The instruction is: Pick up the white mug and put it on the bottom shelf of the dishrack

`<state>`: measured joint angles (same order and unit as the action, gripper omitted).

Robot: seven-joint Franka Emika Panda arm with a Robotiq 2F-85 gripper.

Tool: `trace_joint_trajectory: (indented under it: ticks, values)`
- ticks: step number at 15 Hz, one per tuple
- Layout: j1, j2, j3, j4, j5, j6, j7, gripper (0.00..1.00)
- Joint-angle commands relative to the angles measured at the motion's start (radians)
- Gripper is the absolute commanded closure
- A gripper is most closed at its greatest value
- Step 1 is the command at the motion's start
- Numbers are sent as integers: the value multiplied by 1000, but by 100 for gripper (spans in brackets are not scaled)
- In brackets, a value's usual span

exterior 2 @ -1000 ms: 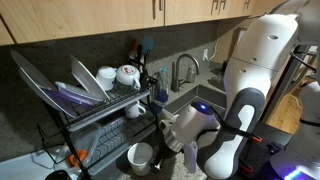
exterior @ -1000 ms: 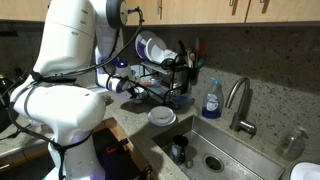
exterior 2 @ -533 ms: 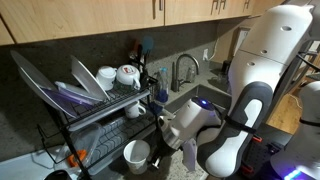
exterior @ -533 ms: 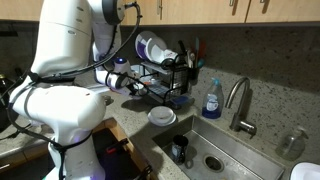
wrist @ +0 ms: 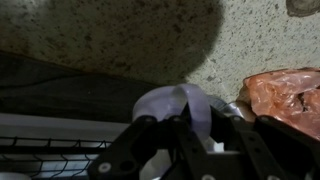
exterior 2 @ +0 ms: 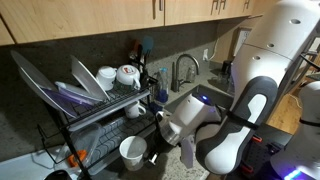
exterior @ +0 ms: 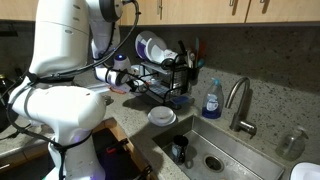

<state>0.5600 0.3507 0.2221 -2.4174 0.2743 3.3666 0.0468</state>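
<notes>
1. One step looks done: the white mug (exterior 2: pixel 132 151) is in the gripper (exterior 2: pixel 153 154), which looks closed on it. In the wrist view the mug (wrist: pixel 177 101) sits between the two fingers (wrist: pixel 141 137), handle against the pads as far as the dark picture shows.
2. The mug appears lifted off the counter, upright, open mouth up.
3. Not done: the placing. The mug is low down at the front of the dishrack (exterior 2: pixel 88 112), near the level of the bottom shelf (exterior 2: pixel 95 156). I cannot tell whether it is already over the shelf or just outside its edge.
4. The upper tier carries plates and cups, so that is not the target.
5. Relative to the tool, the mug is straight ahead of the palm, centred in the jaws. In an exterior view it is on the rack side of the gripper.
6. In an exterior view the gripper (exterior: pixel 124 84) is at the rack (exterior: pixel 166 74) and the mug shows at its tip.
7. Left, by my judgement: move in over the shelf, lower, release, back out.
</notes>
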Motion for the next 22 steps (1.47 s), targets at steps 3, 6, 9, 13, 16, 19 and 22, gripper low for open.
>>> trace_joint_trajectory:
  ticks: [3, 6, 9, 13, 16, 19, 22]
  values:
    - [6, -40, -14, 29, 24, -14, 16, 97]
    - [-6, -27, -14, 64, 32, -10, 22, 97]
    - [-17, -11, -15, 107, 44, -11, 24, 97]
    - [-4, 36, -52, 177, 77, -13, 25, 97]
    - [4, 81, -77, 234, 100, -20, 23, 97]
    - [12, 123, -91, 288, 113, -16, 22, 97]
    - [30, 159, -111, 335, 130, 0, 24, 97]
